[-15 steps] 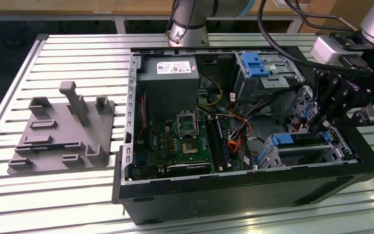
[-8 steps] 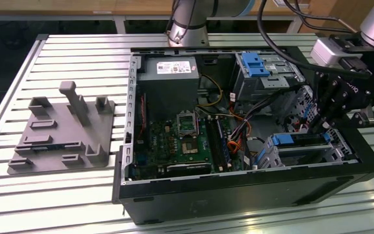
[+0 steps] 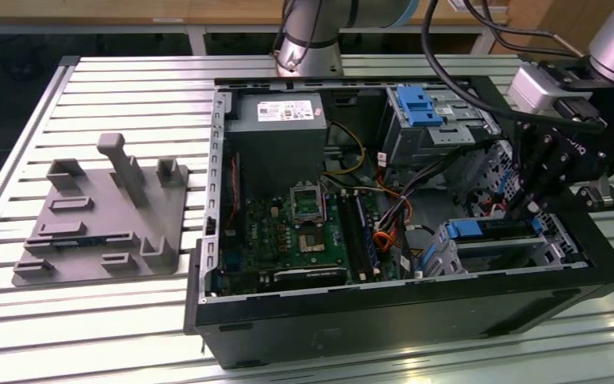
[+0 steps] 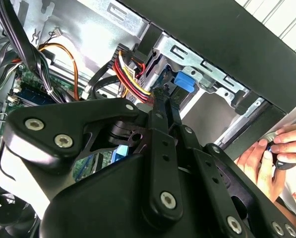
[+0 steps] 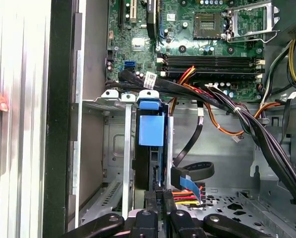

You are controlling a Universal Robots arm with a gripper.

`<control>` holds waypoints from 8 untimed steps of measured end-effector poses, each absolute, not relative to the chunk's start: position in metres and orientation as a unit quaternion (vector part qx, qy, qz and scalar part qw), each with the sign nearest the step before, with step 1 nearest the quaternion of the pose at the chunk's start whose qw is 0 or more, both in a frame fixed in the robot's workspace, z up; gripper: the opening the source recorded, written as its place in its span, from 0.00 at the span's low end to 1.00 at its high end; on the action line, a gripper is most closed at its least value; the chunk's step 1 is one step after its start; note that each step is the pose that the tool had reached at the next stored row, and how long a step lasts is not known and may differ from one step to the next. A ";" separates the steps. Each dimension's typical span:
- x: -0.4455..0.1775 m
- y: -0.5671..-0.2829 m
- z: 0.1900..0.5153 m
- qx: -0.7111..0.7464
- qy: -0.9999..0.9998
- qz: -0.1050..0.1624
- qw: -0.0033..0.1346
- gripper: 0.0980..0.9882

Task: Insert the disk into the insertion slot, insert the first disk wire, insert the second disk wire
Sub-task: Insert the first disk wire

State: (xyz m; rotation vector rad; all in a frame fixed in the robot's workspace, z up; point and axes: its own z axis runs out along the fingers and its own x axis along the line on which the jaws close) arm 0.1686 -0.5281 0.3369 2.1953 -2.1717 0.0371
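**Step in hand.** The first step appears complete. The disk (image 3: 488, 230) stands inside the slot (image 3: 448, 258), and its blue carrier tab sits level with the slot's open edge in the first wrist view. In my judgement the work is now at a disk wire, though I cannot say whether it is the first or the second.

**Gripper.** The gripper (image 5: 159, 195) hangs just over the slot, at the end of the disk opposite the blue tab. In both wrist views its fingers (image 4: 161, 106) are drawn close together. As far as can be made out, they are pinched on the dark end of the red-and-yellow wire bundle (image 4: 131, 77). The frames do not settle whether that end is already seated in the disk.

**Surroundings.**
- A flat blue cable (image 5: 188, 182) lies loose just beside the slot and looks unconnected.
- The motherboard (image 5: 207, 44) lies beyond the slot, deeper inside the case (image 3: 392, 312).
- A person's hand (image 4: 269, 153) rests outside the case wall nearest the slot.

**What the move calls for.**
- The wire end must be squared to the disk's socket.
- It must be pressed straight along the disk's length, without tilt.
- The thick black cables crossing near the slot could snag.
- The narrow gap between the disk and the slot wall leaves little room for sideways correction.
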 end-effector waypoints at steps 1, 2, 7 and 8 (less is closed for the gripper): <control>0.169 -0.528 0.337 0.711 -0.703 0.012 0.027 0.07; 0.169 -0.528 0.336 0.711 -0.703 0.012 0.027 0.07; 0.169 -0.528 0.335 0.711 -0.703 0.012 0.027 0.07; 0.169 -0.528 0.335 0.711 -0.703 0.012 0.027 0.07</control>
